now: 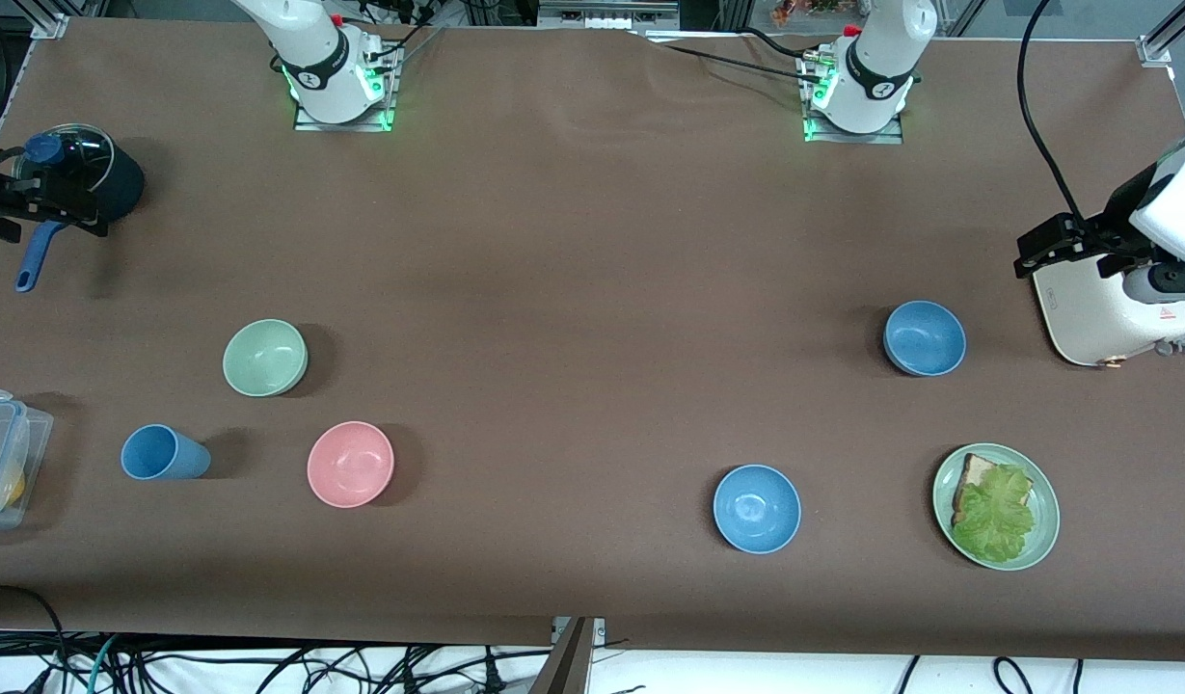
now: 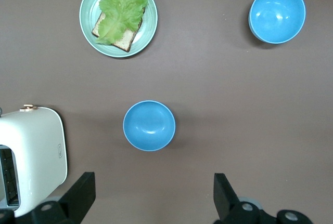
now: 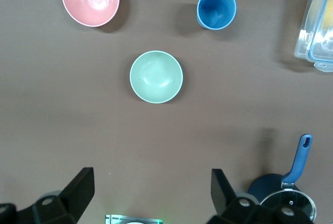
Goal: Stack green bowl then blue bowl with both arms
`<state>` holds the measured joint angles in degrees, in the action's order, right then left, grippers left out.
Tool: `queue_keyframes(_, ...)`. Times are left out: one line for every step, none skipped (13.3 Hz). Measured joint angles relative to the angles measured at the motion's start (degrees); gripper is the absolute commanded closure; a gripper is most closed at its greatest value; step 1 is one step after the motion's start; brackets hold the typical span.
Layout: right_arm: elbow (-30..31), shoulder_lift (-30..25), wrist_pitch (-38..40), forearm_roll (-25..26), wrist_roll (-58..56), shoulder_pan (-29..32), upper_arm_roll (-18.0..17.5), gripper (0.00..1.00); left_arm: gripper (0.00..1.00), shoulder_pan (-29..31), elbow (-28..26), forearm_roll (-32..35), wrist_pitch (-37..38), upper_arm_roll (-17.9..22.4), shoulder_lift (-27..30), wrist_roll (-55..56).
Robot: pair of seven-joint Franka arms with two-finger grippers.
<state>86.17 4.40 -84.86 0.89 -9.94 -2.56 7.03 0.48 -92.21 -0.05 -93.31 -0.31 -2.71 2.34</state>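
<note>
With left gripper [image 2: 153, 180] spread wide by toaster [image 1: 1098, 313], right gripper [image 3: 152, 174] likewise near pot [image 1: 110, 178]; risks mistaking glossy bowl [image 1: 757, 508], lower mid-frame, for blue bowl [image 1: 925, 337]; green bowl [image 1: 265, 358] unstacked.

No readable text or labels.

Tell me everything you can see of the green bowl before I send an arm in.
The green bowl is small, round and pale mint green, with a glossy, plain surface that looks like plastic. It stands upright on the brown table, open side up and empty, toward the right arm's end. Nothing touches it. The pink bowl and blue cup both sit nearer the front camera, apart from it. The right wrist view shows it centred ahead of that arm's open end effector.
</note>
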Motion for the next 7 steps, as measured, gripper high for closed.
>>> queue_keyframes(0.0, 0.0, 0.0, 0.0, 0.0, 0.0, 0.0, 0.01, 0.00, 0.0, 0.0, 0.0, 0.0, 0.0, 0.0, 0.0)
queue_keyframes(0.0, 0.0, 0.0, 0.0, 0.0, 0.0, 0.0, 0.01, 0.00, 0.0, 0.0, 0.0, 0.0, 0.0, 0.0, 0.0)
queue_keyframes(0.0, 0.0, 0.0, 0.0, 0.1, 0.0, 0.0, 0.01, 0.00, 0.0, 0.0, 0.0, 0.0, 0.0, 0.0, 0.0)
queue_keyframes(0.0, 0.1, -0.1, 0.2, 0.1, 0.0, 0.0, 0.01, 0.00, 0.0, 0.0, 0.0, 0.0, 0.0, 0.0, 0.0)
queue_keyframes(0.0, 0.2, -0.3, 0.5, 0.1, 0.0, 0.0, 0.01, 0.00, 0.0, 0.0, 0.0, 0.0, 0.0, 0.0, 0.0)
queue_keyframes(0.0, 0.5, -0.4, 1.0, 0.1, 0.0, 0.0, 0.01, 0.00, 0.0, 0.0, 0.0, 0.0, 0.0, 0.0, 0.0)
queue_keyframes(0.0, 0.9, -0.5, 1.2, 0.1, 0.0, 0.0, 0.01, 0.00, 0.0, 0.0, 0.0, 0.0, 0.0, 0.0, 0.0)
